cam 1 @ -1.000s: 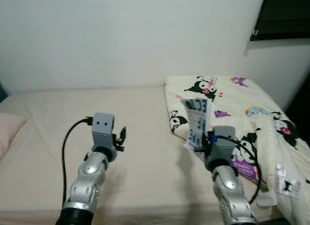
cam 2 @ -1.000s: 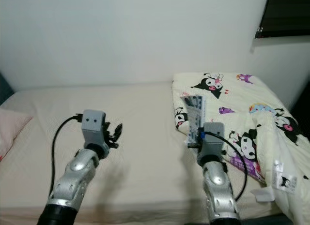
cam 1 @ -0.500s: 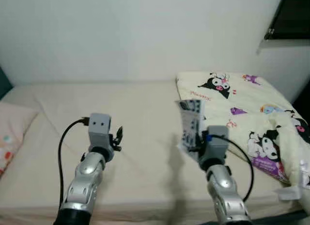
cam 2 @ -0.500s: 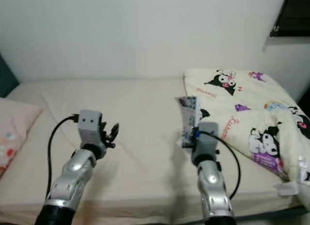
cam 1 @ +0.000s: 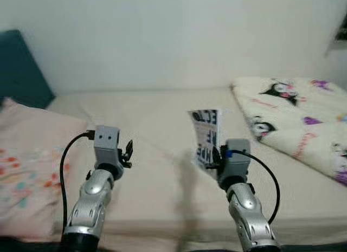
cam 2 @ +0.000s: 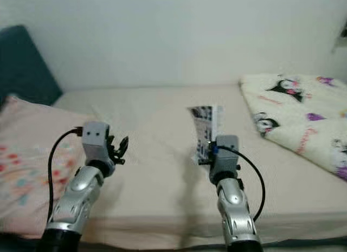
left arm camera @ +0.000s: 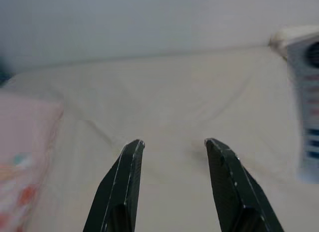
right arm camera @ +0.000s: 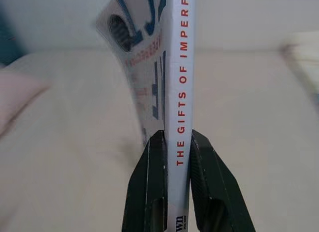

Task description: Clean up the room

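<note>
A: Left eye view: a bare bed (cam 1: 162,127) is seen, with a pillow (cam 1: 32,165) at its left and a blanket (cam 1: 303,122) folded flat at its right.

B: And the book (cam 1: 206,137)?

A: It's held upright above the mattress, clamped at the spine by the right gripper (right arm camera: 172,152), so it's kept off the sheet, likely to be carried somewhere.

B: Left gripper (left arm camera: 172,157)?

A: Nothing is held; its fingers are spread apart over the sheet, probably kept free for the next item.

Silver jointed arms, grey wrist boxes, black cables, seemingly black fingers (left arm camera: 122,187).
</note>
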`<state>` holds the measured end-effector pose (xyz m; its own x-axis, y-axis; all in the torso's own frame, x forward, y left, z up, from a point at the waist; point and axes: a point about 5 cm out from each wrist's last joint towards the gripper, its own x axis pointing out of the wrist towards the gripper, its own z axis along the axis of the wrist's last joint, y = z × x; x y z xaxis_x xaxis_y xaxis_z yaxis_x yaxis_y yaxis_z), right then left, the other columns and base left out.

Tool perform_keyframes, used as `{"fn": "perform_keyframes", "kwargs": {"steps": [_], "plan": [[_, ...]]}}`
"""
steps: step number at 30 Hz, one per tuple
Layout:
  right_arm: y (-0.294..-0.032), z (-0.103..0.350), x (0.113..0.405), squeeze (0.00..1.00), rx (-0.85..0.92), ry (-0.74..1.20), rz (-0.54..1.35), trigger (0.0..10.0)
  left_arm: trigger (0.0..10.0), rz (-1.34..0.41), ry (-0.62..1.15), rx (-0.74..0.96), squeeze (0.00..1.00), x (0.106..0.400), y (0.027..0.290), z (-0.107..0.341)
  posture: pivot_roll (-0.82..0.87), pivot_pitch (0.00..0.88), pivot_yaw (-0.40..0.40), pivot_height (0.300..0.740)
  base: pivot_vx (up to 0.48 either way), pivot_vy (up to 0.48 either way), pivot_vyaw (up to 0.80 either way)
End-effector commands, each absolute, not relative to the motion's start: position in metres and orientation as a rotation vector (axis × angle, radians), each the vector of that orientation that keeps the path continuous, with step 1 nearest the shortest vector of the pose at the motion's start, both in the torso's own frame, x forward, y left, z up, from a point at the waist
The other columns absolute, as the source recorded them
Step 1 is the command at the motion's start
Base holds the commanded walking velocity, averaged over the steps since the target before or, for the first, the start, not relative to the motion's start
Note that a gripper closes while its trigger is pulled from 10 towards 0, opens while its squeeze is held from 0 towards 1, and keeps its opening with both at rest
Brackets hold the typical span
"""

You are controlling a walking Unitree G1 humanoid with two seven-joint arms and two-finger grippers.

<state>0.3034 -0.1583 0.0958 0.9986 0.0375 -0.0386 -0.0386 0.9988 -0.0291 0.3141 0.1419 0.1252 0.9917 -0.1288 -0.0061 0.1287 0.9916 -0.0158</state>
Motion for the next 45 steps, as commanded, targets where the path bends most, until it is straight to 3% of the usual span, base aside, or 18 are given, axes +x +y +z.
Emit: {"fn": "perform_keyframes", "kwargs": {"steps": [1,11,26,45], "plan": [[-0.153,0.105,0.306,0.0,-0.01,-0.015,0.046,10.0,10.0,-0.105,0.022,-0.005,0.0,0.312,0.151,0.123,0.03,0.0,0.015,0.74,0.0,0.465,0.8],[-0.151,0.105,0.306,0.0,0.045,-0.027,0.037,10.0,10.0,-0.107,0.02,0.006,0.0,0.313,0.154,0.125,0.04,0.0,0.022,0.74,0.0,0.462,0.0],[-0.149,0.107,0.309,0.0,0.084,-0.054,0.025,10.0,10.0,-0.139,0.003,0.044,0.0,0.316,0.151,0.132,0.05,0.0,0.044,0.74,0.0,-0.453,0.0],[-0.157,0.102,0.308,0.0,0.037,-0.006,0.035,10.0,10.0,-0.14,0.006,0.008,0.0,0.317,0.141,0.129,0.02,0.0,0.016,0.74,0.0,0.0,0.0]]}}
